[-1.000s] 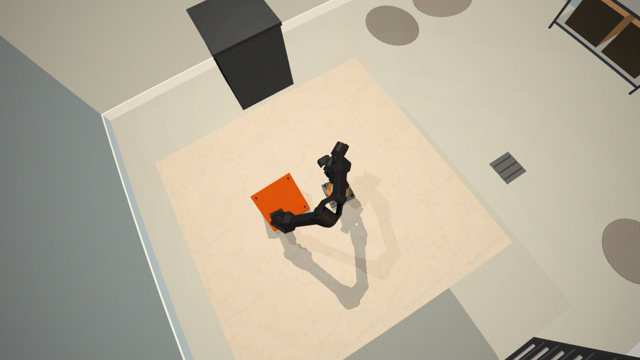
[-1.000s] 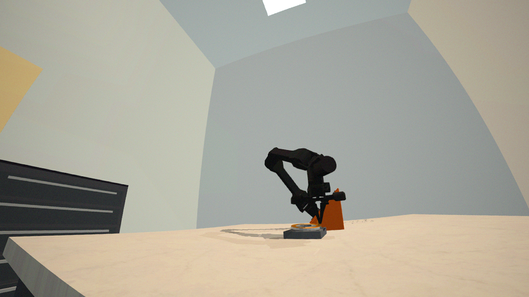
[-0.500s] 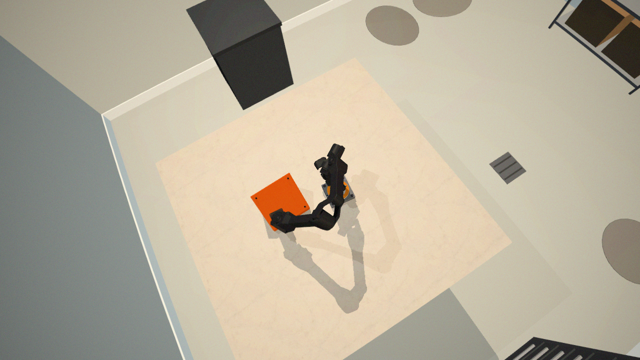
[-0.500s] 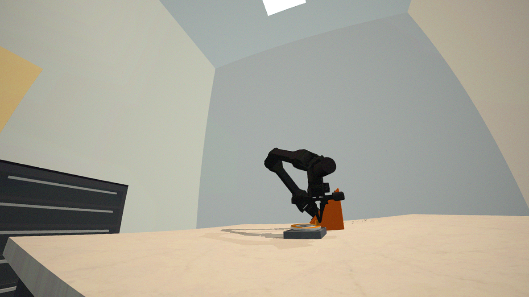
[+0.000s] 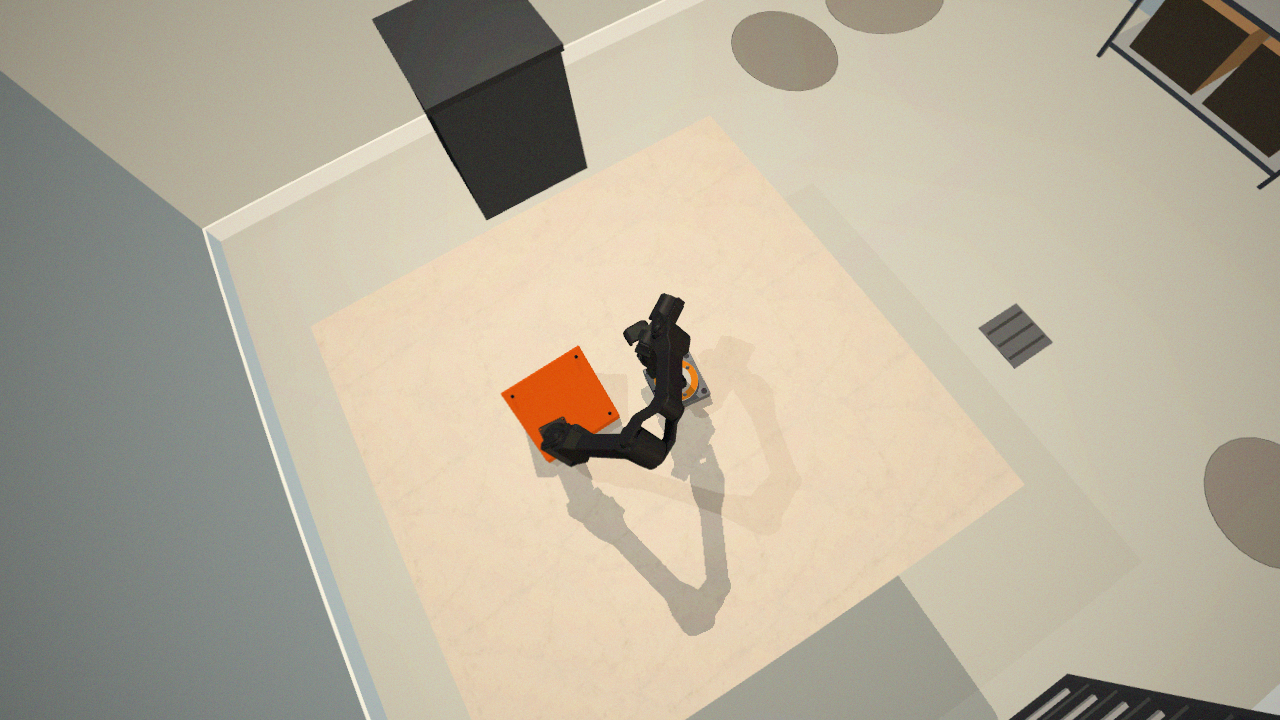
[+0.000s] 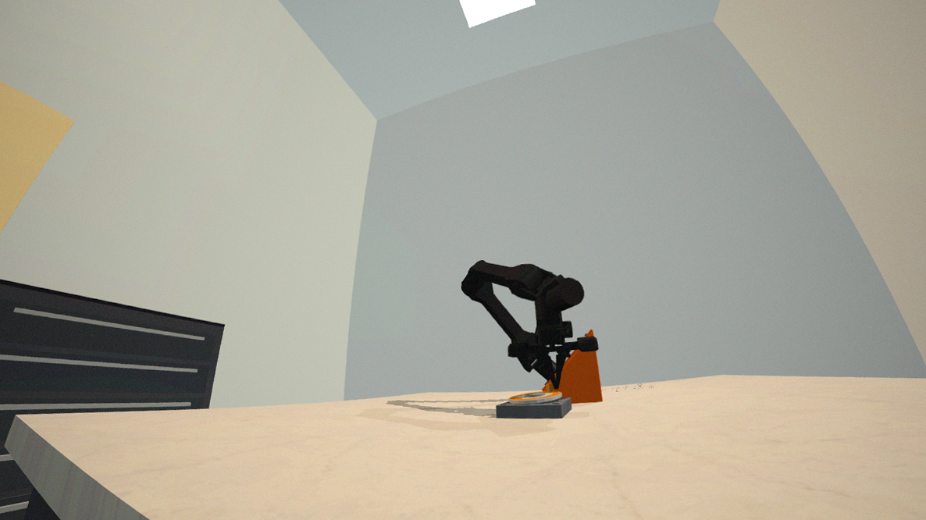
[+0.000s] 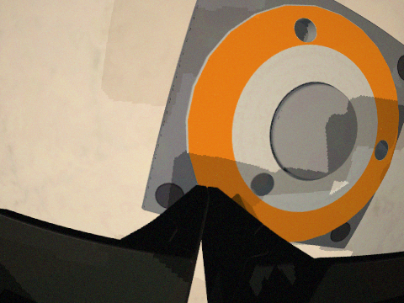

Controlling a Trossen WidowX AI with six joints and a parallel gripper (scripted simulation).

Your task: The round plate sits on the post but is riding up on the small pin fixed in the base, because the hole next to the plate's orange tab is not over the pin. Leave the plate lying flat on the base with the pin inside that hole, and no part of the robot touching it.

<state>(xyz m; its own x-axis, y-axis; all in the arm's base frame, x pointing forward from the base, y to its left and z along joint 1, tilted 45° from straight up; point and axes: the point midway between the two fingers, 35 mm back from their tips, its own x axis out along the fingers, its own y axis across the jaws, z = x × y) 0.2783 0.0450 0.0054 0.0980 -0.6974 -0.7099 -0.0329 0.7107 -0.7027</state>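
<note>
— Two fingers, and we see them pressed together with nothing between them, correct?

— Yes, closed on nothing; in the wrist view their tips meet just at the plate's (image 7: 225, 84) near rim. We cannot tell whether they touch it.

— Where is the plate?

— We find it on the grey base (image 7: 185, 118), ringed around the post (image 7: 305, 130), on the counter (image 6: 653, 462). Small holes (image 7: 305, 29) dot its orange band.

— Is it flat?

— From the exterior view it lies low on the base (image 6: 533, 408), but we cannot judge tilt. We cannot pick out tab or pin.

— And the arm (image 5: 657, 376)?

— We see it bent over the base, beside its orange mount (image 5: 559, 394).
</note>
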